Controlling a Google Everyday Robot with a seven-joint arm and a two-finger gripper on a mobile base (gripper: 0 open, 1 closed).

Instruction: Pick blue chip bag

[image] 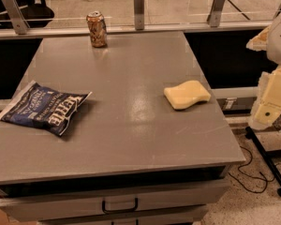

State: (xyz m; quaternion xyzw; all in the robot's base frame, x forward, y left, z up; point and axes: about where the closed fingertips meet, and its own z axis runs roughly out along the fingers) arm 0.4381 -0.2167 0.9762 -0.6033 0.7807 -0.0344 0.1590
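Well right of blue chip bag (44, 108), claw (270, 106).

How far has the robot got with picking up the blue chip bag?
Nothing looks done yet: the blue chip bag lies flat near the left edge of the table, with nothing touching it. In hand: the gripper is off the table's right side, beyond the sponge, far from the bag. Left: reach across, grab the bag and lift it.
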